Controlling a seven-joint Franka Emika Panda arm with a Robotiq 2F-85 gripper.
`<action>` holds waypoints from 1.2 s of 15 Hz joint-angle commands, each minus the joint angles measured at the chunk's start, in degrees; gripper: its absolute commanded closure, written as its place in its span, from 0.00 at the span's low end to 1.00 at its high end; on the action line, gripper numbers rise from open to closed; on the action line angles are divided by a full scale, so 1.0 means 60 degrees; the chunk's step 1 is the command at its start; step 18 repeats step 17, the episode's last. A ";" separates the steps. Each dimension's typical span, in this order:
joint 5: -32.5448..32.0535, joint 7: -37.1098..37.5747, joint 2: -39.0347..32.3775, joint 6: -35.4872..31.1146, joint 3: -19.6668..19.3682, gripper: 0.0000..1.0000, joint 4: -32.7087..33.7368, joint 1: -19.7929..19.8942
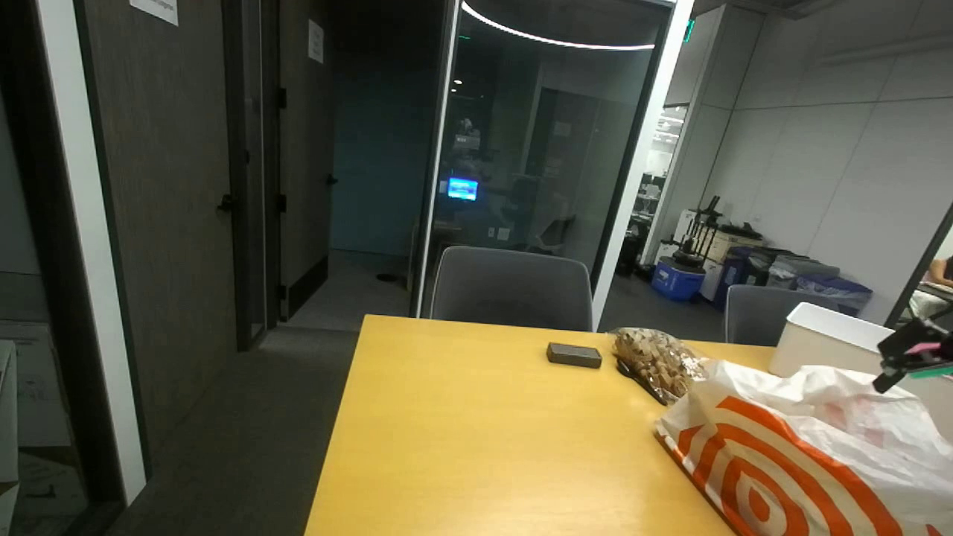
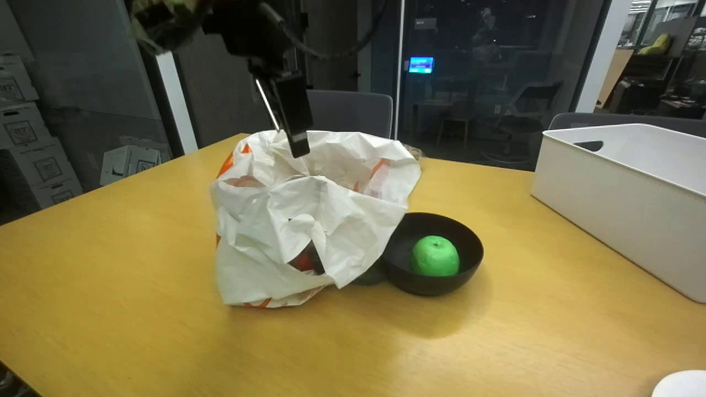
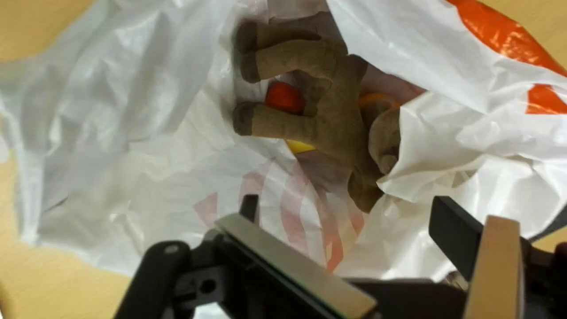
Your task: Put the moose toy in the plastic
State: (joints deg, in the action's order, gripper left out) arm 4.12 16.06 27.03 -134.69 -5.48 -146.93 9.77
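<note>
Pincer (image 3: 347,210) hangs spread over the plastic bag (image 3: 146,177), moose toy (image 3: 341,115) inside.

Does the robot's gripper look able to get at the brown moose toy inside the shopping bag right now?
Probably yes. The gripper is open over the bag, and much of the moose toy shows through the opening; a loose fold of plastic hides part of it and might snag.
</note>
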 commanded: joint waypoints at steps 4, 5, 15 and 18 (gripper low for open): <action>0.1347 -0.0129 0.1232 0.1001 -0.1296 0.00 0.0807 0.0664; 0.1387 -0.0003 0.1174 0.0907 -0.1451 0.01 0.0924 0.0927; 0.1227 -0.0625 0.1110 0.1453 -0.1923 0.00 0.1183 0.1615; 0.1228 -0.0626 0.1096 0.1453 -0.1921 0.00 0.1131 0.1618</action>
